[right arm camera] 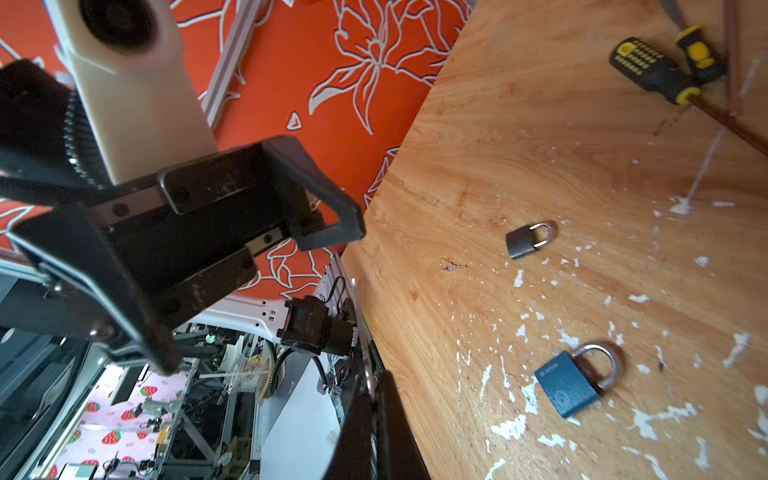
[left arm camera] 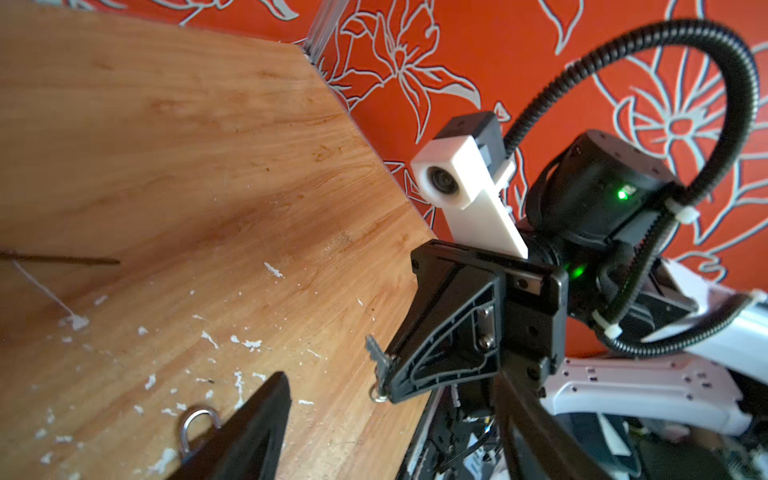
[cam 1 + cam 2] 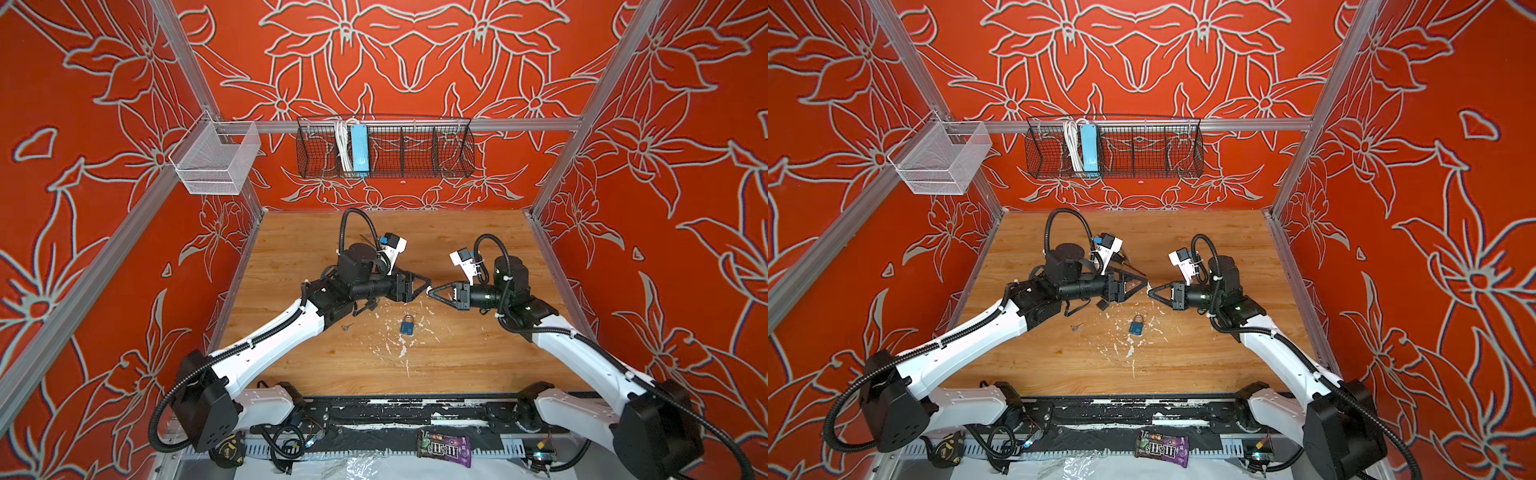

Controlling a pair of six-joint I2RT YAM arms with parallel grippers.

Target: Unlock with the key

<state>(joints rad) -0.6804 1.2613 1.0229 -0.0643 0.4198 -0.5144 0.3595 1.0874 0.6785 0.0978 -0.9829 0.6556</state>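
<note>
a key [image 2: 376, 355] is pinched in the right gripper [image 3: 432, 291]; the left gripper [image 3: 422, 289] is spread. the key could be twisted loose against the unheld padlock [image 3: 407, 325].

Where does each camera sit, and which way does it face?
Top views: high at the front, looking down on the table; left arm and right arm show.
Left wrist: on the left arm, facing the right end effector pinching the key; own fingers show.
Right wrist: on the right arm, facing the open left end effector; own fingers show.
Shared: blue padlock, in top and right wrist views.
</note>
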